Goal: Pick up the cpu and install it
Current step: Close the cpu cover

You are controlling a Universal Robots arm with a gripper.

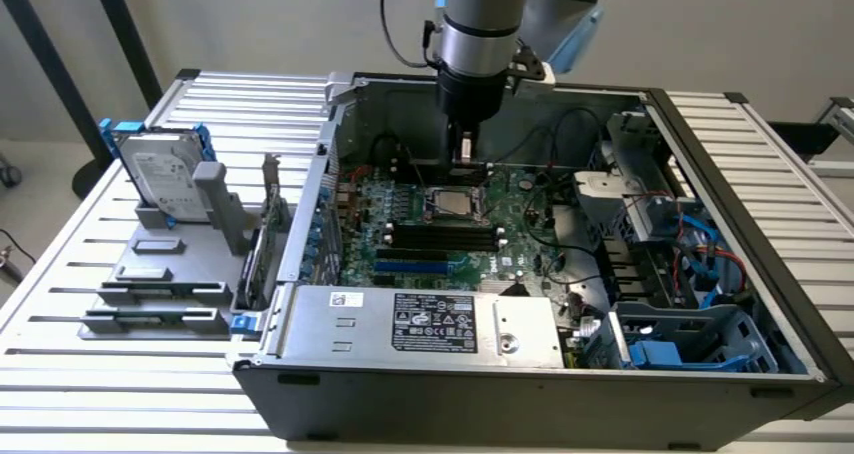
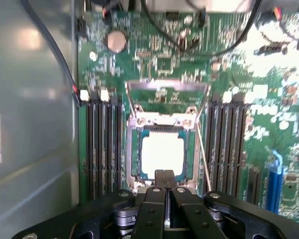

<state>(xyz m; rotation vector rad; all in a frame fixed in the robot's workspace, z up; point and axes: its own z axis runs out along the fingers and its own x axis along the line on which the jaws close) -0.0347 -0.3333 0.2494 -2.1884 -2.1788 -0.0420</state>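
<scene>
Exterior view, by count: one cpu [image 1: 455, 203], one pincer [image 1: 463, 157], one hard drive [image 1: 167, 179] on a rack [image 1: 154, 274] at nine o'clock from the open case [image 1: 534, 404], one power supply [image 1: 427, 321] at six o'clock from the cpu. Wrist view: two banks of memory slots [image 2: 102, 144] flanking the socket [image 2: 134, 154], load frame [image 2: 167, 92] swung open, black cables [image 2: 175, 44] looping over the board [image 2: 159, 64]. Flat in the socket, the cpu; pincer at its twelve o'clock in the exterior view, fingers [image 2: 159, 179] pressed together, empty, ends over the cpu's edge, contact unclear.
</scene>
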